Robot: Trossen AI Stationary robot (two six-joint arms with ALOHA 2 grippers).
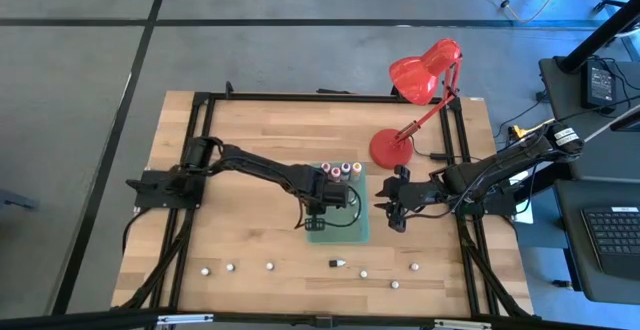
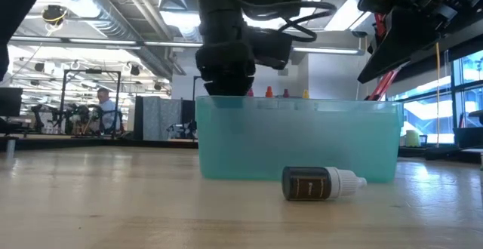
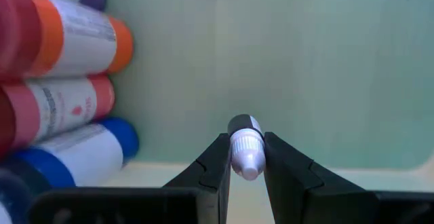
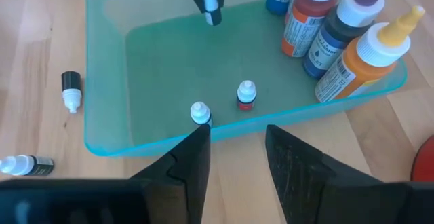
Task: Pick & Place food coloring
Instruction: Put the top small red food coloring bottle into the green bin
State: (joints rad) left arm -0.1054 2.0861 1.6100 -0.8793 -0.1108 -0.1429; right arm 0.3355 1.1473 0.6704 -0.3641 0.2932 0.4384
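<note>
Midway: left gripper [image 3: 245, 157] pinches small dropper bottle [image 3: 245, 146] above teal tray [image 4: 108, 81]; two small bottles [image 4: 246, 95] inside; several remain along tabletop [image 1: 250, 130] six-o'clock edge. Right gripper [image 4: 236, 157] half-open, empty, at tray's three o'clock.

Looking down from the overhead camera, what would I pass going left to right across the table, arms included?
Left arm's base → left gripper, holding a tiny bottle over the green tray → right gripper, beside the tray → red lamp's base → right arm.
</note>
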